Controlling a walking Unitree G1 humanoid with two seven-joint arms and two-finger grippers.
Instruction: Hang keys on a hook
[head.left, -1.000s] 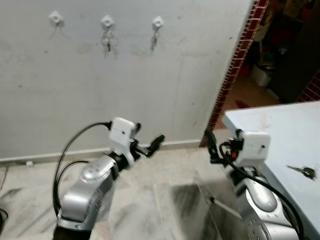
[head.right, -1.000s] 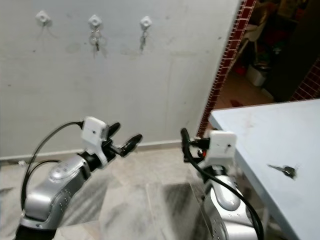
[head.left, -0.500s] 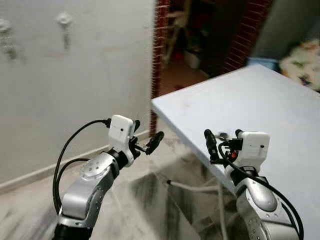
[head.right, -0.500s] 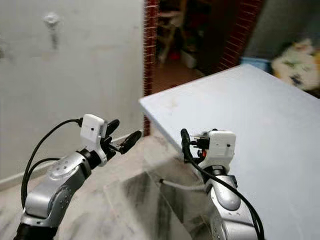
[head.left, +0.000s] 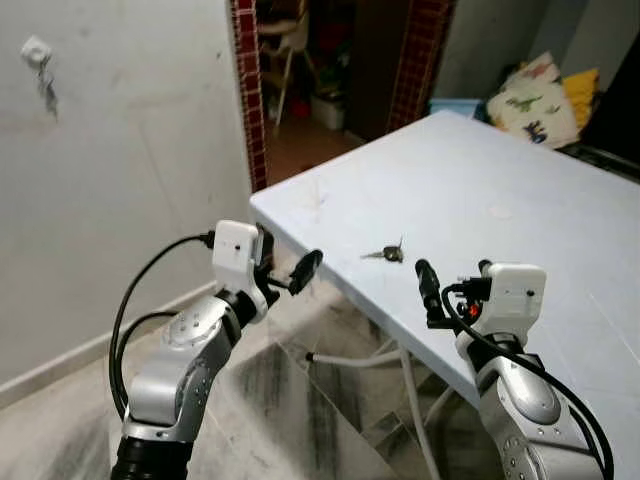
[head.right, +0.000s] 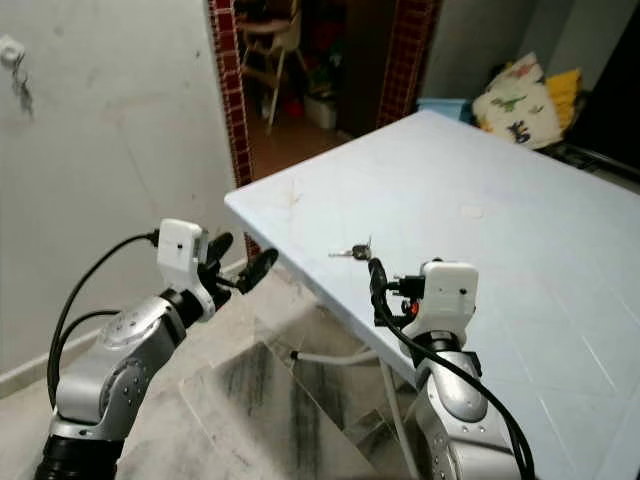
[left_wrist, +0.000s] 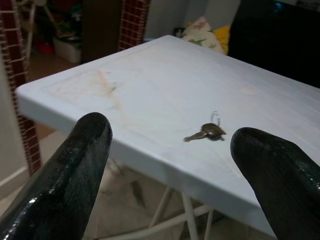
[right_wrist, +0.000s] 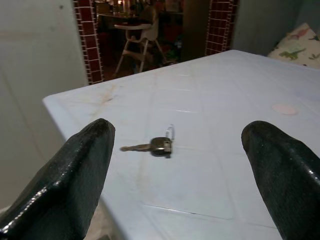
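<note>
A small bunch of keys (head.left: 385, 253) lies flat on the light blue table (head.left: 500, 180), close to its near corner. My left gripper (head.left: 290, 268) hovers open off the table's corner, short of the keys, with nothing in it. My right gripper (head.left: 452, 285) is open too, raised over the table's front edge just this side of the keys. Both wrist views look straight at the keys (left_wrist: 207, 132) (right_wrist: 155, 146) between the spread fingers. One white wall hook (head.left: 36, 50) with something hanging from it sits at the far upper left.
A brick-edged doorway (head.left: 245, 80) opens behind the table, with a high chair (head.left: 285, 45) inside. Pillows (head.left: 528, 88) lie past the table's far end. White table legs (head.left: 400, 365) stand below over the marble floor (head.left: 300, 420).
The camera has swung right: the wall hooks slid off to the left and the table with the keys now fills the middle. Both arms keep the same raised, open pose.
</note>
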